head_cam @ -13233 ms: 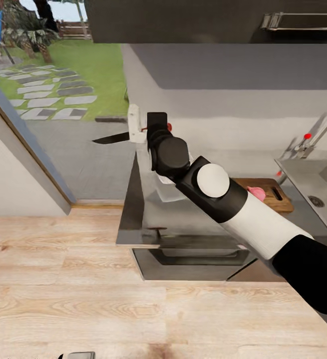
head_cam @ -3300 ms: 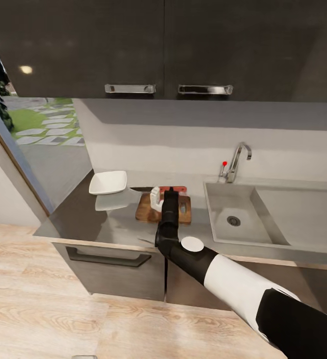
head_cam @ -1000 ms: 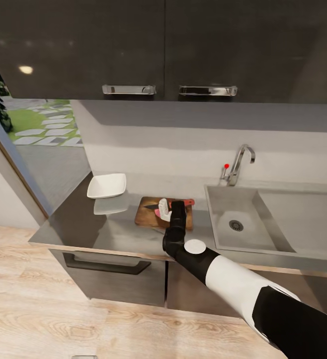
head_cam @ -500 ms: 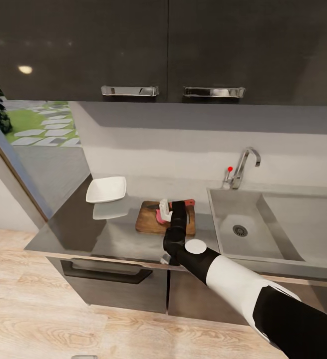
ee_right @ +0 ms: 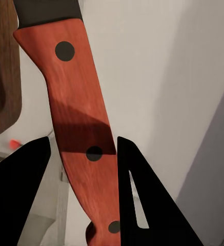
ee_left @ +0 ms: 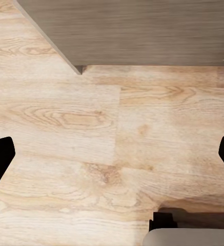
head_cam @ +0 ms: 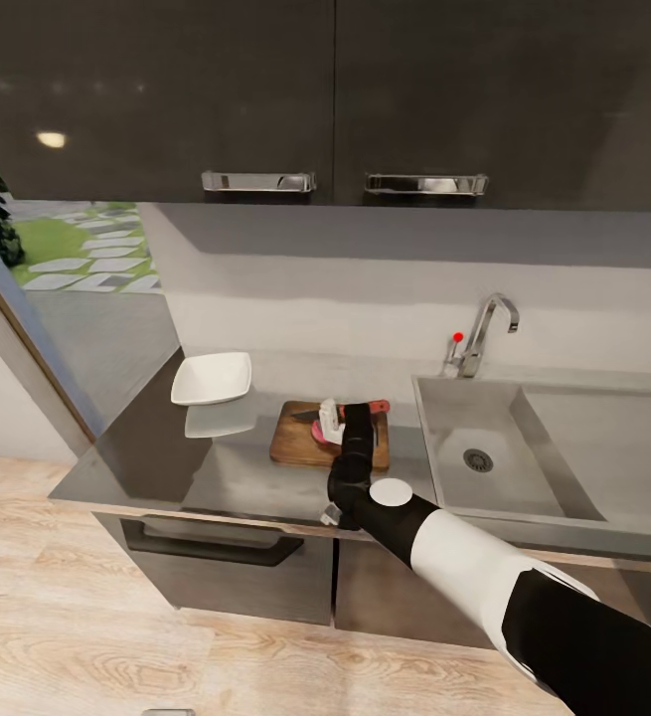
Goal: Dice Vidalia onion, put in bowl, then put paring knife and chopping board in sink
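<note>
Knife (head_cam: 337, 408) with red handle clamped in right gripper (head_cam: 333, 426) fingers, centre frame, blade over onion (head_cam: 319, 432) on board (head_cam: 301, 447). Left gripper (ee_left: 112, 154) fingers apart above floor (ee_left: 65, 123).

The countertop (head_cam: 216, 477) carries the bowl (head_cam: 213, 378); beside it the chopping board (head_cam: 300, 447).

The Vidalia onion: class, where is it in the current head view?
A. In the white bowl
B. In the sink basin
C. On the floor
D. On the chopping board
D: the pink Vidalia onion sits on the chopping board, under the paring knife held in the right gripper, apart from the bowl and the sink.
</note>
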